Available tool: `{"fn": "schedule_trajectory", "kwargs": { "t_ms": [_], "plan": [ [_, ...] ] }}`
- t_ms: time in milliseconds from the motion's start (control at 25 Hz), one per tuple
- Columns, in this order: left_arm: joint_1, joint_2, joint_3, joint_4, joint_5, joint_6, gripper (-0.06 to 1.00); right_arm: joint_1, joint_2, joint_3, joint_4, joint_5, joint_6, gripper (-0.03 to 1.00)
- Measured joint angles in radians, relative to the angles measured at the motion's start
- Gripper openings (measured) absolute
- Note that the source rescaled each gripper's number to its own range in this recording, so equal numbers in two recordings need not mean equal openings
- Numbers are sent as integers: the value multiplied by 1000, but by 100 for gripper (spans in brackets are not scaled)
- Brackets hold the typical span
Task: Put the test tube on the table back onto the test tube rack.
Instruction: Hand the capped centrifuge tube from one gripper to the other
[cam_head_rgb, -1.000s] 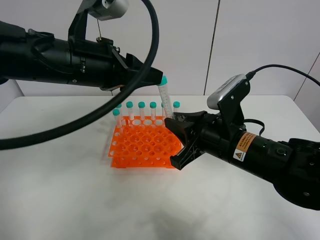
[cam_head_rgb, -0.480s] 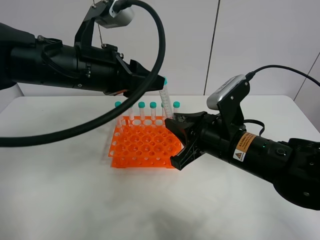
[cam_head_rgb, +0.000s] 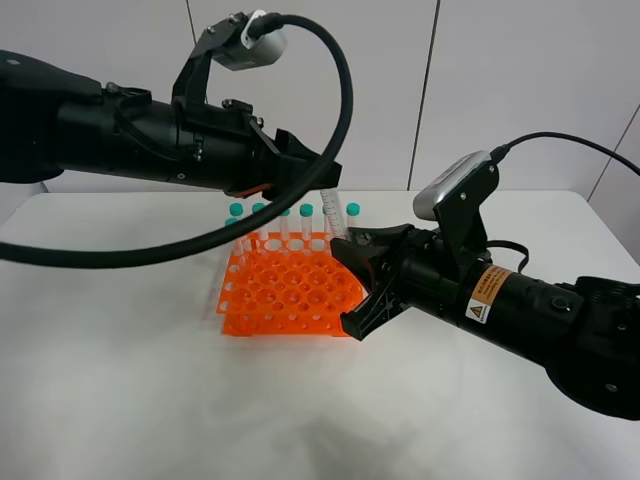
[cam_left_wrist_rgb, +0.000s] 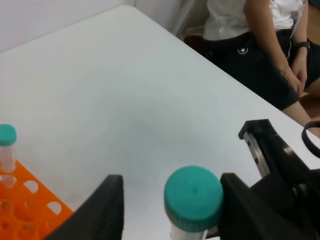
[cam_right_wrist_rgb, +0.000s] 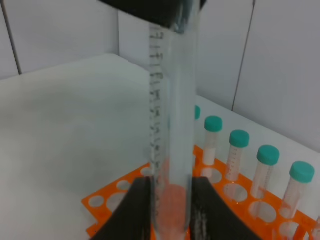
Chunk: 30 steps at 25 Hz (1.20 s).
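Observation:
The test tube (cam_head_rgb: 334, 216) stands nearly upright in the air over the back right corner of the orange test tube rack (cam_head_rgb: 285, 290). My right gripper (cam_head_rgb: 345, 245) is shut on its lower part; the right wrist view shows the clear graduated tube (cam_right_wrist_rgb: 170, 125) pinched between the two fingers (cam_right_wrist_rgb: 142, 200). My left gripper (cam_head_rgb: 322, 182) is open around the teal cap (cam_left_wrist_rgb: 194, 192), whose top shows in the left wrist view with a gap to the near finger (cam_left_wrist_rgb: 102, 210). In the exterior view the cap is hidden by the left gripper.
Several teal-capped tubes (cam_head_rgb: 306, 218) stand in the rack's back row and also show in the right wrist view (cam_right_wrist_rgb: 239, 150). The white table (cam_head_rgb: 150, 400) spreads around the rack. A seated person (cam_left_wrist_rgb: 260, 45) is beyond the table's edge.
My left arm has moved right and down until its open gripper covers the tube's cap. The right gripper and the tube have stayed in place.

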Motion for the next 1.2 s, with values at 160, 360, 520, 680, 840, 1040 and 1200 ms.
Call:
{"fn": "schedule_trajectory", "kwargs": {
  "t_ms": [160, 360, 520, 680, 840, 1040, 1200],
  "plan": [
    [0, 1, -11, 1, 0, 2, 93, 0, 0, 0, 0, -3, 0, 1],
    [0, 1, -11, 1, 0, 2, 93, 0, 0, 0, 0, -5, -2, 1],
    [0, 1, -11, 0, 11, 2, 52, 0, 0, 0, 0, -5, -2, 1],
    [0, 1, -12, -3, 40, 2, 0, 0, 0, 0, 0, -4, -3, 1],
    [0, 1, -16, -3, 47, 2, 0, 0, 0, 0, 0, -7, -3, 1],
    [0, 1, -16, -3, 48, 2, 0, 0, 0, 0, 0, -8, -3, 1],
    [0, 1, -17, -26, 48, 5, 0, 0, 0, 0, -2, -12, -3, 1]
  ]
}}
